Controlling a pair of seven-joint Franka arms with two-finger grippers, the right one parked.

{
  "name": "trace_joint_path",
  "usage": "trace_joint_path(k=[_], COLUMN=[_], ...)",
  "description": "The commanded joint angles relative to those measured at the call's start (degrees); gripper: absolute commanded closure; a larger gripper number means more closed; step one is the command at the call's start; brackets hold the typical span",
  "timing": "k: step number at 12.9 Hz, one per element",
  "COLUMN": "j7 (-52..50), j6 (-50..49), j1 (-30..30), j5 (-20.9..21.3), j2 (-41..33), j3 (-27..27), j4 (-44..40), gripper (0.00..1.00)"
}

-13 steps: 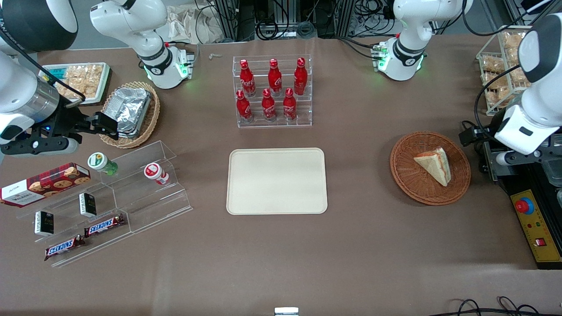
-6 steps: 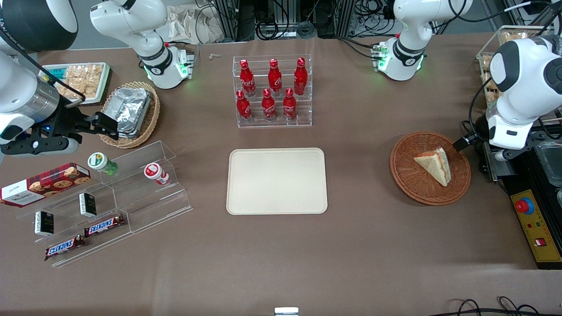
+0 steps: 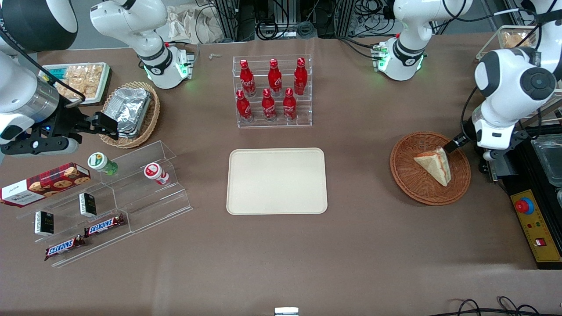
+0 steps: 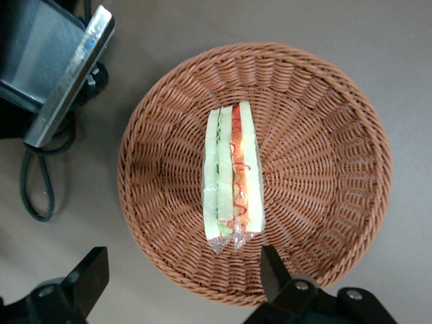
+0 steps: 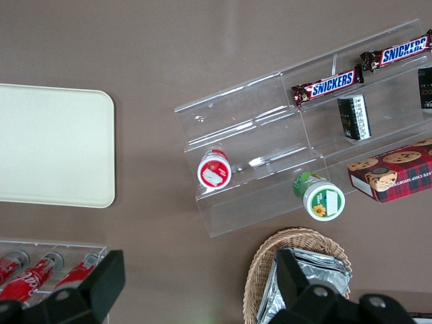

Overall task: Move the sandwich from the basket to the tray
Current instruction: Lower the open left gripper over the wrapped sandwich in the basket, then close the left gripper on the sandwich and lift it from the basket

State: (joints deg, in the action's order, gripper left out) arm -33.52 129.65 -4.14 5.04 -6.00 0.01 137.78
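The brown bench carries the cream tray at its middle, bare. Toward the working arm's end sits the reddish woven basket, well apart from the tray. The wrapped sandwich lies in the basket. The end effector hovers above the basket's rim, fingers spread open, holding nothing

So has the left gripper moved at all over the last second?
Yes. The gripper has come in from the table edge toward the tray's side and now hangs over the basket rim, fingers open, above the sandwich.
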Motion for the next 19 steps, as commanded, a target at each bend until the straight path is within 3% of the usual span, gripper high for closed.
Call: trace_joint_path(k=[1,3,19], j7=[-6.4,-12.3,-13.4], j6=[3.9,6.0,16.9], j1=[-0.5,0.2,-0.2], j5=[1.2,1.9,1.8], j2=[1.6,4.1,14.1], j3=[-0.4,-0.8,-0.6], j4=[2.0,1.9,2.2], gripper=[0.00,0.00,0.00])
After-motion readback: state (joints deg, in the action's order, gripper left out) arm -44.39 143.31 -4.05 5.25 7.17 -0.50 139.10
